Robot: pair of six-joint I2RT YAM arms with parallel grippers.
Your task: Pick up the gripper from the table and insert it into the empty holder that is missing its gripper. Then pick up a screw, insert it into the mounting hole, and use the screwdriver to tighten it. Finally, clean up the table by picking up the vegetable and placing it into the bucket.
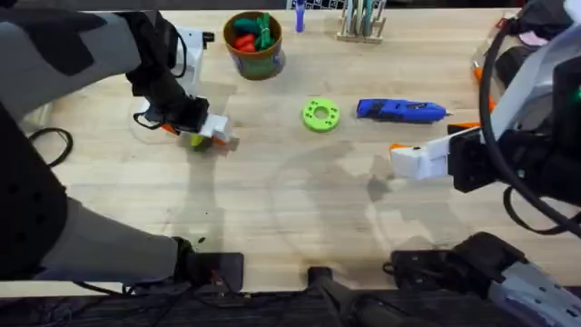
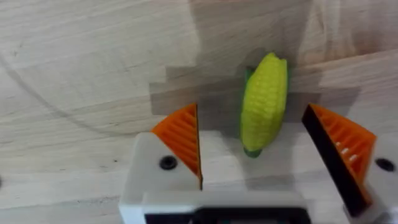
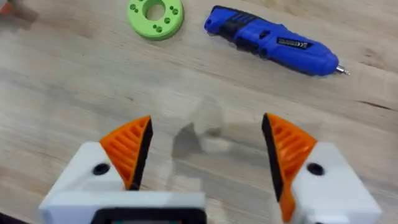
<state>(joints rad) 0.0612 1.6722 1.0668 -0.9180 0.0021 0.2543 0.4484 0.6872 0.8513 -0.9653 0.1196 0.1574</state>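
Overhead, both of my arms are over the wooden worktop (image 1: 272, 209). My left end effector (image 1: 207, 133) sits at the left-centre, with a scrap of yellow-green just under its white fingers; that view cannot tell what the scrap is. My left wrist view settles it: the vegetable (image 2: 264, 102), a small toy corn cob, yellow kernels with green at both ends, lies flat on the wood. It rests between the orange ribbed pads (image 2: 181, 134) of my left end effector (image 2: 267, 149), nearer the middle than either pad, touching neither. The fingers stand wide apart and hold nothing.

The bucket (image 1: 253, 44) stands near the far edge, brown rim and blue-green side, with red and green toy pieces inside.

My right end effector (image 1: 406, 162) hovers at the right-centre. Overhead its opening is hard to judge; my right wrist view shows the fingers of my right end effector (image 3: 205, 152) spread wide over bare wood, empty and touching nothing. Beyond them lie the screwdriver (image 3: 270, 40), blue, on its side with the thin metal tip pointing away from the green disc (image 3: 155, 15), which sits just beside its butt end, apart from it. Overhead confirms both lie between the bucket and my right end effector.
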